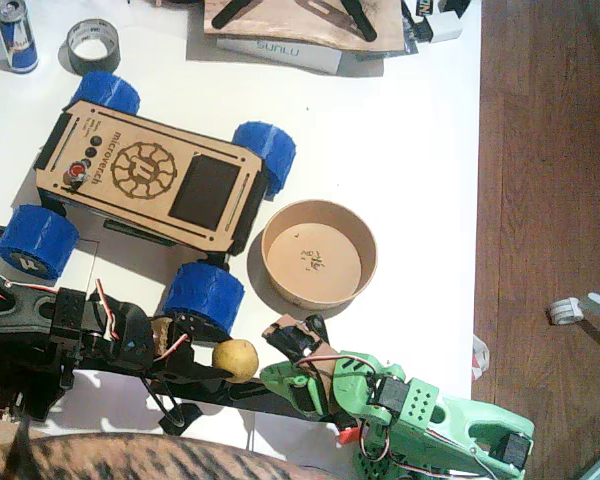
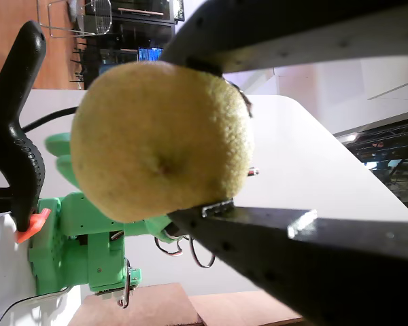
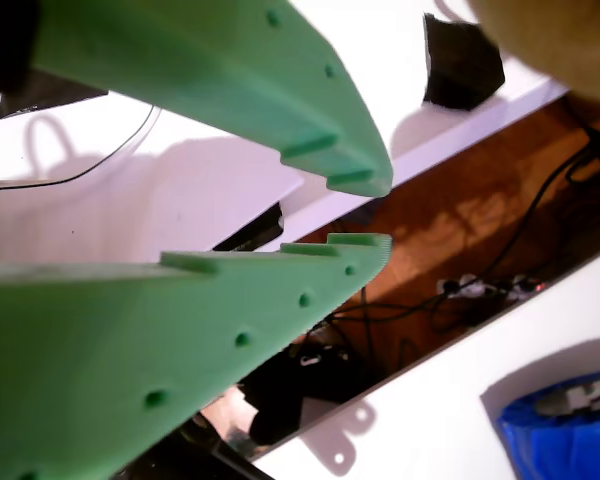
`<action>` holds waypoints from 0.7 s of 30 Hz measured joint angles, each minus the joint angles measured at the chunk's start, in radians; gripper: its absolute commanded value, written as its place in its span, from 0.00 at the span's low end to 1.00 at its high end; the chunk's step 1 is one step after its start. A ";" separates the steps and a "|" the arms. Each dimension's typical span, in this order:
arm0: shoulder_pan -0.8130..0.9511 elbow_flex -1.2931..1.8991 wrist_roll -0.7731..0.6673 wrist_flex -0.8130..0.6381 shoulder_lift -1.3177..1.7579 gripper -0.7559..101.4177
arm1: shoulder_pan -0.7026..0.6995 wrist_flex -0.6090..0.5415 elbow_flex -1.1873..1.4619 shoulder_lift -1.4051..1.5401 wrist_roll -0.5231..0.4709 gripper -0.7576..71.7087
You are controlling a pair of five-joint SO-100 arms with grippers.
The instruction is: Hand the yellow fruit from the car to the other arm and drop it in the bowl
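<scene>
Small dull-yellow roundish fruit (image 1: 236,359) clamped in the black left gripper (image 1: 225,372), beside the blue-wheeled wooden toy car (image 1: 140,180); round tan paper bowl (image 1: 319,254) upright, empty; light green arm (image 1: 410,410) adjacent.

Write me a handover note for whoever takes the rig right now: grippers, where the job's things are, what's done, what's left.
Left gripper (black arm): shut on the yellow fruit, held beside the car's near blue wheel.
Right gripper (green arm): jaws slightly parted, empty, just right of the fruit.
Bowl: on the table right of the car, nothing in it.
Done: fruit lifted off the car and brought to the green arm.
Left: the handover itself, then the drop into the bowl.
</scene>
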 measured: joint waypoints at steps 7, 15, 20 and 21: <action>0.000 0.000 0.000 0.000 0.000 0.01 | 0.000 0.000 0.000 0.006 0.000 0.31; 0.000 0.000 0.000 0.000 0.000 0.01 | 0.014 0.041 -0.023 0.049 0.000 0.47; 0.000 0.000 0.000 0.000 0.000 0.01 | 0.057 0.087 -0.037 0.061 0.000 0.52; 0.000 0.000 0.000 0.000 0.000 0.01 | 0.064 0.091 -0.037 0.061 0.000 0.52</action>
